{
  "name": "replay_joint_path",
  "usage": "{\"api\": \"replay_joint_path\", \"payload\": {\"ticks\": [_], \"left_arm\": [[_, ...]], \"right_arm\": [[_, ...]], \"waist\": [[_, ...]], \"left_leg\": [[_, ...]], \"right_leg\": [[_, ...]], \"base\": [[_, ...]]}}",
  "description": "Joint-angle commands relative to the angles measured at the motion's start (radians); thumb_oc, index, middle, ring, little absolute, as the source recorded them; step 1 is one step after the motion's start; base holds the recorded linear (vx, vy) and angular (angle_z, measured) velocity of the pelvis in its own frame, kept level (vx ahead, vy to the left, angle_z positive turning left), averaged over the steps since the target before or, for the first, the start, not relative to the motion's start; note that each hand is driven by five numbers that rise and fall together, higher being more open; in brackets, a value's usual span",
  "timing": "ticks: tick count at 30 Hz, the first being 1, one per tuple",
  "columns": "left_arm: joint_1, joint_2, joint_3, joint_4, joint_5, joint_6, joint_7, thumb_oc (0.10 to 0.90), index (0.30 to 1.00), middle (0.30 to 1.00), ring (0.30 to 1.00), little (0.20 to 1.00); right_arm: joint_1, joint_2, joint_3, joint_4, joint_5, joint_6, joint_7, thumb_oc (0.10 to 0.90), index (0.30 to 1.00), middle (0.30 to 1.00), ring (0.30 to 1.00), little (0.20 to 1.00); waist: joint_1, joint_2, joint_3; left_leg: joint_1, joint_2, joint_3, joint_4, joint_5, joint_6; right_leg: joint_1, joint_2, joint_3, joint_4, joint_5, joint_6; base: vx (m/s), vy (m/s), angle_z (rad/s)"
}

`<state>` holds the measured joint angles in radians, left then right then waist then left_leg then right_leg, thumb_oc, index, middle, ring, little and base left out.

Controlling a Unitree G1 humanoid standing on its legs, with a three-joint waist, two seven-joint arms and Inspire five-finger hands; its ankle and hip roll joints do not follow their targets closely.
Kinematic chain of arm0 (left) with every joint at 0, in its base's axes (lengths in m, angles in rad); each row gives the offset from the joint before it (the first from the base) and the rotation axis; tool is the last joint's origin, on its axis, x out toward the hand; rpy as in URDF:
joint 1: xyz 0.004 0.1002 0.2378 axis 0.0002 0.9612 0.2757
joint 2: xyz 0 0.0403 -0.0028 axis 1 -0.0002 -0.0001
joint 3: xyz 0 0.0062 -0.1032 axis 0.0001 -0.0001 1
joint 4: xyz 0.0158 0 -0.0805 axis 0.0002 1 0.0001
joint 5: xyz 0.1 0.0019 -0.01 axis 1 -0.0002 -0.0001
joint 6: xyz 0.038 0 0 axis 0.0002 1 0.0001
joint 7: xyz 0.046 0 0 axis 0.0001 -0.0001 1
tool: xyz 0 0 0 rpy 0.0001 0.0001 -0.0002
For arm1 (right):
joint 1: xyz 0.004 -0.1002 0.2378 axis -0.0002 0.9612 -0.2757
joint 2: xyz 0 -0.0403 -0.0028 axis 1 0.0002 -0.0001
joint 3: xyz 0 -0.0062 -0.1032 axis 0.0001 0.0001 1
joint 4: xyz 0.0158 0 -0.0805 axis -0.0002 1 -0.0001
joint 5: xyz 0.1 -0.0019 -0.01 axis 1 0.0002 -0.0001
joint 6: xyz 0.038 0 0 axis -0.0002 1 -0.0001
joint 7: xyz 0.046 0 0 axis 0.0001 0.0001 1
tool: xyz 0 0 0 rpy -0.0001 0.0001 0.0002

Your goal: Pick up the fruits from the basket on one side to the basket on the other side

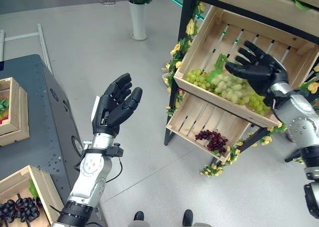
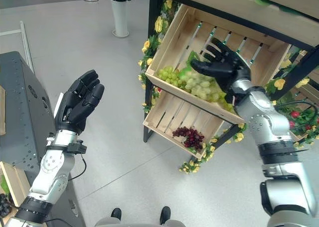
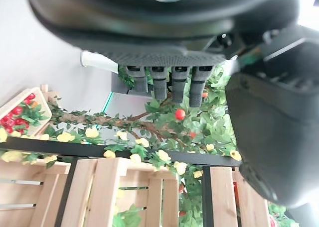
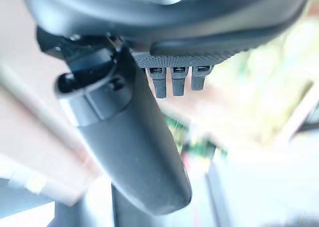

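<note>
A wooden rack [image 1: 234, 18] holds two tilted crates. Green grapes [image 1: 227, 87] lie in the upper crate [image 1: 199, 50]. The right hand [image 1: 259, 67] hovers above them, fingers spread, empty. The left hand [image 1: 115, 107] waits open. A loose grab could tear the bunch and scatter grapes.

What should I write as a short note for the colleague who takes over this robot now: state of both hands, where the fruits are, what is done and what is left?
Right hand: open, fingers spread, above the green grapes in the upper crate of the rack; holds nothing.
Left hand: open, raised in the air, idle.
Dark red grapes lie in the lower crate. Black grapes lie in a crate on the grey table at the robot's left.
Done: no fruit in hand yet.
Left: probably grasp the green grapes and carry them to the other side.
</note>
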<state>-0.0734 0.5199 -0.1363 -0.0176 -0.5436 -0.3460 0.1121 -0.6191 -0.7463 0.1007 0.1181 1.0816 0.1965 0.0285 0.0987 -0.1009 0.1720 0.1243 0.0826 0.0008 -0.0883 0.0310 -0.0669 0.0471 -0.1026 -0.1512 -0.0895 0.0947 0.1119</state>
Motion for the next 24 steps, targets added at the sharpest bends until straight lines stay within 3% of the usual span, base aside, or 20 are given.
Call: {"api": "replay_joint_path", "payload": {"ticks": [1, 6, 11, 17, 22, 24], "left_arm": [[0.001, 0.031, 0.027, -0.062, 0.039, -0.149, 0.004, 0.800, 0.900, 0.900, 0.900, 0.900], [0.010, 0.034, 0.028, -0.073, 0.040, -0.147, 0.013, 0.800, 0.900, 0.900, 0.900, 0.900], [0.025, 0.044, 0.035, -0.096, 0.041, -0.139, 0.017, 0.800, 0.900, 0.900, 0.900, 0.900], [0.038, 0.050, 0.040, -0.110, 0.042, -0.141, 0.026, 0.800, 0.900, 0.900, 0.900, 0.900], [0.034, 0.023, 0.042, -0.113, 0.052, -0.140, 0.031, 0.800, 0.900, 0.900, 0.900, 0.900], [0.029, 0.008, 0.044, -0.112, 0.066, -0.140, 0.039, 0.800, 0.900, 0.900, 0.900, 0.900]], "right_arm": [[-0.063, 0.013, -0.072, -0.083, 0.025, -0.251, 0.077, 0.800, 0.900, 0.900, 0.900, 0.900], [-0.042, 0.044, -0.087, -0.123, -0.084, -0.282, 0.068, 0.800, 0.900, 0.900, 0.900, 0.900], [-0.020, 0.018, -0.108, -0.109, -0.150, -0.307, 0.041, 0.800, 0.900, 0.900, 0.900, 0.900], [-0.011, 0.043, -0.116, -0.121, -0.049, -0.363, 0.108, 0.800, 0.900, 0.900, 0.900, 0.900], [0.020, 0.147, -0.062, -0.230, 0.072, -0.343, 0.233, 0.800, 0.900, 0.900, 0.900, 0.900], [0.051, 0.215, -0.033, -0.292, 0.148, -0.306, 0.280, 0.800, 0.900, 0.900, 0.900, 0.900]], "waist": [[0.023, -0.001, -0.115], [0.026, 0.008, -0.117], [0.032, 0.011, -0.106], [0.040, 0.011, -0.102], [0.047, 0.016, -0.109], [0.052, 0.019, -0.112]], "left_leg": [[-0.055, -0.067, -0.047, 0.001, -0.043, 0.051], [-0.049, -0.079, -0.048, 0.001, -0.045, 0.065], [-0.046, -0.088, -0.044, 0.001, -0.044, 0.082], [-0.049, -0.088, -0.036, 0.005, -0.047, 0.089], [-0.053, -0.088, -0.041, 0.006, -0.048, 0.091], [-0.054, -0.091, -0.048, 0.007, -0.049, 0.095]], "right_leg": [[0.036, -0.084, -0.044, 0.056, -0.050, 0.038], [0.023, -0.103, -0.039, 0.086, -0.053, 0.052], [0.001, -0.121, -0.034, 0.127, -0.045, 0.065], [-0.005, -0.124, -0.037, 0.130, -0.034, 0.067], [0.002, -0.117, -0.041, 0.119, -0.046, 0.062], [0.003, -0.117, -0.045, 0.127, -0.056, 0.061]], "base": [[0.02, 0.138, 0.01], [0.02, 0.122, 0.01], [0.01, 0.059, 0.02], [0.00, 0.000, 0.00], [0.02, 0.025, -0.03], [0.03, 0.098, 0.02]]}}
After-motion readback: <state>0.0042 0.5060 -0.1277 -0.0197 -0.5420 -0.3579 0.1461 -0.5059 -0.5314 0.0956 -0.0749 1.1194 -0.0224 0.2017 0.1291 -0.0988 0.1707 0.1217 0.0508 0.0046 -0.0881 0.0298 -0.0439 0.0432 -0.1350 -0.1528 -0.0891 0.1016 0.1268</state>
